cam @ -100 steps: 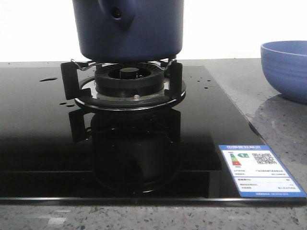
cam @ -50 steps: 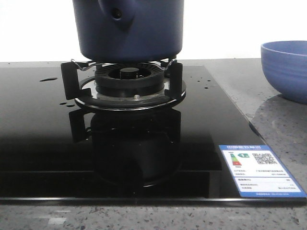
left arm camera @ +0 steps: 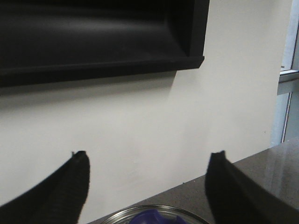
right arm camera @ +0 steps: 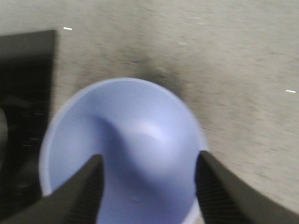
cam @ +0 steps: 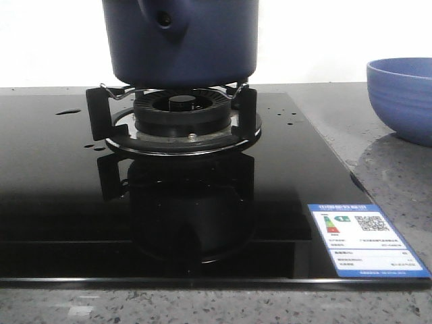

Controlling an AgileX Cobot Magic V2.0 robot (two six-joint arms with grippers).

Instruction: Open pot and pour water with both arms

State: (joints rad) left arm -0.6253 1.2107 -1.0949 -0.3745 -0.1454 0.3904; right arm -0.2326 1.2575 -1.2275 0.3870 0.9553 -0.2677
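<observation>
Nearest the camera in the front view is a strip of speckled grey countertop (cam: 202,304), then the glossy black glass hob (cam: 61,202) filling most of the lower frame. An energy label sticker (cam: 364,239) sits on its lower right corner. A few small drops of water (cam: 67,112) shine on the glass at mid left, with more specks at mid right.

Further back, centre frame, the burner (cam: 181,111) sits inside black pan supports (cam: 98,115), and the pot (cam: 182,40) stands upright on them, top centre, its rim cut off by the frame edge. Its handle stub, with the round hole, points toward the camera and slightly left.

At the right edge, on the countertop beside the hob and well apart from the pot, sits a light-blue bowl (cam: 405,94).

The left gripper (left arm camera: 149,186) is spread wide with nothing between its fingers, facing a pale wall with a dark shelf (left arm camera: 93,42) at the upper left. The right gripper (right arm camera: 148,186) is also wide apart, hanging over the bowl (right arm camera: 121,149); that view is blurry.
</observation>
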